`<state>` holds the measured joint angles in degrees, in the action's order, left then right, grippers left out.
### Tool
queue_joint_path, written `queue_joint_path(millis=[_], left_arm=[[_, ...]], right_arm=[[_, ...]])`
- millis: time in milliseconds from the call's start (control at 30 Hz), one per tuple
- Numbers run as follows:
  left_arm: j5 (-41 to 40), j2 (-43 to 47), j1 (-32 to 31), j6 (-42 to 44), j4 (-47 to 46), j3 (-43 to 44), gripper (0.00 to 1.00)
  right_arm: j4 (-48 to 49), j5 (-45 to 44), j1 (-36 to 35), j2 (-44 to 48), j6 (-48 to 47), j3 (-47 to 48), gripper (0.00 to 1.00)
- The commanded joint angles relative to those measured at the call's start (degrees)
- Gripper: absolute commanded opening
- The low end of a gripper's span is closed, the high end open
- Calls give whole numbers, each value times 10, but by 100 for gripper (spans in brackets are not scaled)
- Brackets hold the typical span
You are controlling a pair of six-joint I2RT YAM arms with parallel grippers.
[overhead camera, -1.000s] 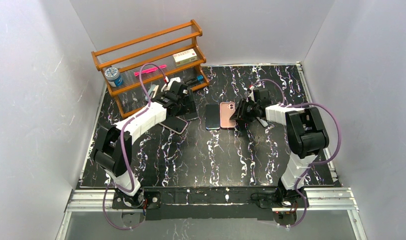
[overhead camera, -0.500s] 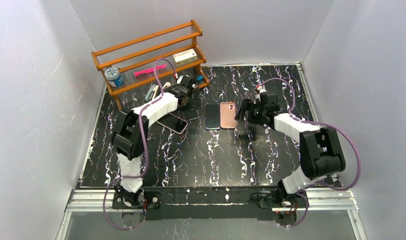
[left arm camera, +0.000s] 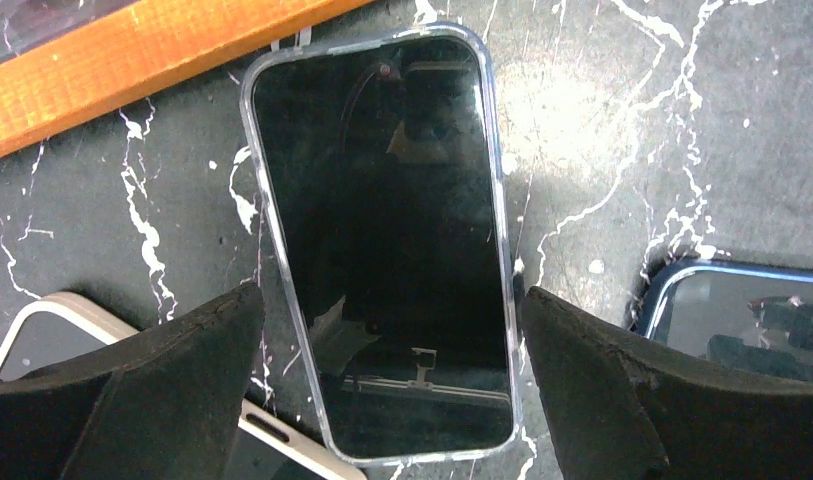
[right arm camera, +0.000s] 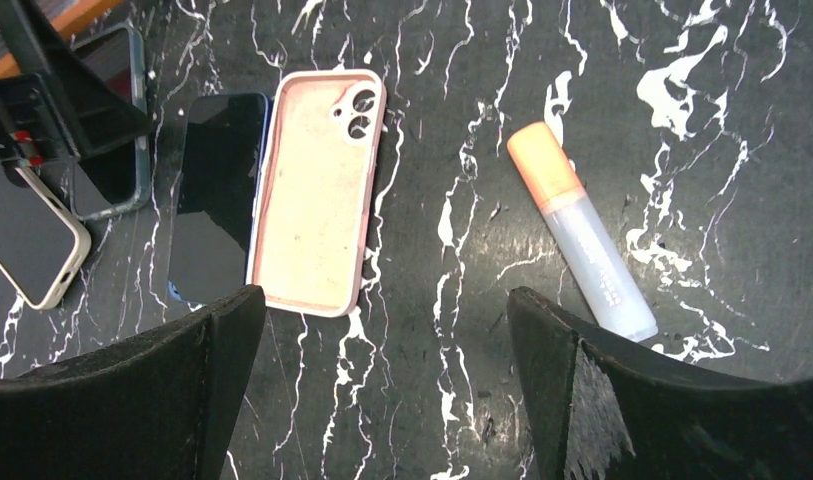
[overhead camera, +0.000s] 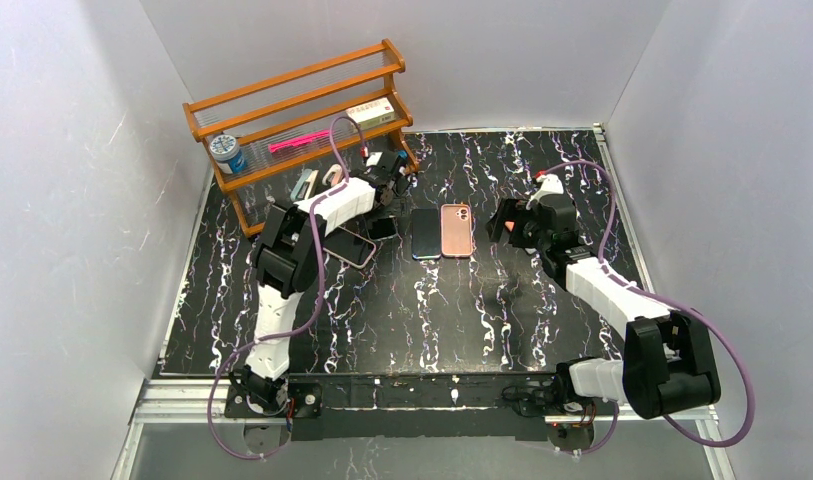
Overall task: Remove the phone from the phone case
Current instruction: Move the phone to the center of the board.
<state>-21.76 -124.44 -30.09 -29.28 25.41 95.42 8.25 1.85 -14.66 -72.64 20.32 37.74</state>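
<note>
An empty pink phone case (right arm camera: pixel 317 190) (overhead camera: pixel 456 230) lies inside up on the black marble table (overhead camera: pixel 412 310). Beside it on the left lies a dark phone (right arm camera: pixel 217 195) (overhead camera: pixel 426 234), screen up, out of the case. My right gripper (right arm camera: pixel 384 330) (overhead camera: pixel 506 222) hovers open to the right of the case with nothing between its fingers. My left gripper (left arm camera: pixel 390 300) (overhead camera: pixel 389 190) is open over a second phone in a clear case (left arm camera: pixel 382 240), one finger on each side of it and not touching it.
A third phone in a beige case (left arm camera: pixel 42 330) (overhead camera: pixel 347 247) lies left of the clear-cased one. An orange-capped tube (right arm camera: pixel 582 230) lies right of the pink case. A wooden shelf (overhead camera: pixel 302 110) stands at the back left with a blue-lidded can (overhead camera: pixel 225 152) and a box (overhead camera: pixel 370 112).
My right gripper has opened and pulled back to the right, away from the pink case. My left arm has stretched farther back toward the shelf, over the clear-cased phone.
</note>
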Motion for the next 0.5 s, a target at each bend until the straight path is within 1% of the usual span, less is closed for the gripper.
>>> queue_joint_path(millis=[0, 100, 200, 300, 367, 467], left_arm=[[-29, -13, 3, -4, 16, 30, 98], [-22, -17, 3, -19, 5, 15, 98], [-20, -11, 3, -31, -3, -13, 95], [-15, -2, 3, -37, -13, -51, 88], [0, 7, 2, -39, -17, -79, 82], [5, 37, -6, -36, -17, -135, 67]], right_arm=[[41, -15, 1, 18, -17, 0, 99], [39, -15, 1, 13, -16, 2, 99], [37, -13, 2, 12, -13, 3, 99], [36, -6, 2, 18, -11, 3, 98], [35, 5, 2, 22, -8, 3, 98], [26, 27, 1, 29, 0, 5, 96]])
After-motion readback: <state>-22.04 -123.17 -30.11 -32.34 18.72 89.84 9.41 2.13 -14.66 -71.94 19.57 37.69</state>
